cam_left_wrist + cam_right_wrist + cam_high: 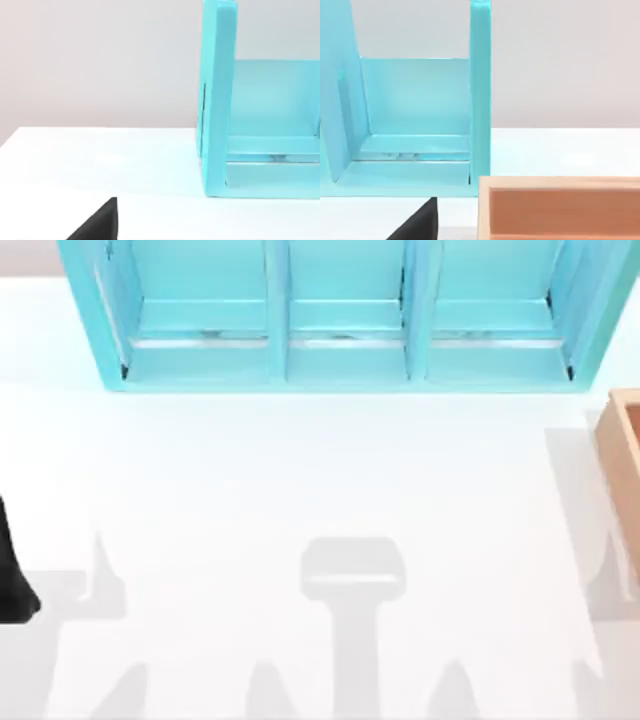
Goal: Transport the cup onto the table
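Observation:
The cup is out of view. The table [300, 480] is a broad glossy white surface under everything. My left arm is parked at the table's left edge, where a black part of it [14, 580] pokes in. A black corner of my left gripper [97, 224] sits low in the left wrist view, over bare table in front of the shelf's left end. A black corner of my right gripper [417, 222] sits in the right wrist view, near the wooden box and the shelf's right end.
A teal three-bay shelf unit [345, 365] stands along the back of the table, its bays bare as far as I can see. A tan wooden box [622, 455] stands at the right edge, just in front of the shelf's right end [480, 100]. Arm shadows fall on the front of the table.

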### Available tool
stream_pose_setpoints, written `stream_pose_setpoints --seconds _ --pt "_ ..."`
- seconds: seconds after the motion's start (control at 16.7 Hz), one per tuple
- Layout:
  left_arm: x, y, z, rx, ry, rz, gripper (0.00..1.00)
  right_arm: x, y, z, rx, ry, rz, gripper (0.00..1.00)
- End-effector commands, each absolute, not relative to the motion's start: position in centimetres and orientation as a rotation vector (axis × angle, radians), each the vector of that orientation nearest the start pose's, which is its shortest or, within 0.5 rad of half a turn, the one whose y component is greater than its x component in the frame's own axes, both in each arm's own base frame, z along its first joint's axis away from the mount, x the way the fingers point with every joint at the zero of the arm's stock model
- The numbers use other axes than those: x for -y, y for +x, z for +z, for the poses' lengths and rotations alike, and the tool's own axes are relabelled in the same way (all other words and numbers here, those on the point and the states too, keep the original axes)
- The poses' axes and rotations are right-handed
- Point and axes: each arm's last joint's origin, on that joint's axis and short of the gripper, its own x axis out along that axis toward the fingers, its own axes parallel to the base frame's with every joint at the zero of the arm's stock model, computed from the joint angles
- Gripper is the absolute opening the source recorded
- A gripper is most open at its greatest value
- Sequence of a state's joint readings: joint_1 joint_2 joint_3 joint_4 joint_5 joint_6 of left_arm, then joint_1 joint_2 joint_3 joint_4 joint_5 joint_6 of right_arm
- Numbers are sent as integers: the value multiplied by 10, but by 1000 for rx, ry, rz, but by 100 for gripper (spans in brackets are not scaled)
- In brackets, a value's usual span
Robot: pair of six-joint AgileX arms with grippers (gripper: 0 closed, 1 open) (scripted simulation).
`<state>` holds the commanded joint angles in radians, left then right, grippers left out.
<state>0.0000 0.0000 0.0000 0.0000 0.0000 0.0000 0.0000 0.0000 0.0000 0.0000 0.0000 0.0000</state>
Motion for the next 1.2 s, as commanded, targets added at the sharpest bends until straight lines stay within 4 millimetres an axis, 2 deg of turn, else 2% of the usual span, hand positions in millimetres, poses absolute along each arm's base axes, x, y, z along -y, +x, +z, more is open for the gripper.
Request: stream_pose_setpoints --seconds 0.24,0.42,0.6,0.84,1.02,1.2 --pt "1 106 160 0 0 0 100 3 106 166 -35 -16 -17 100" --pt "1 106 160 0 0 0 100 9 108 185 -170 -66 -71 100" --pt "1 106 160 0 0 0 100 20 117 209 -425 -118 -130 100" --pt "1 106 160 0 0 0 100 44 143 237 -858 -135 -162 100" --pt "1 106 160 0 0 0 100 68 166 249 -1166 -98 -138 100" --pt "1 106 160 0 0 0 100 93 186 254 -1400 -37 -89 100"
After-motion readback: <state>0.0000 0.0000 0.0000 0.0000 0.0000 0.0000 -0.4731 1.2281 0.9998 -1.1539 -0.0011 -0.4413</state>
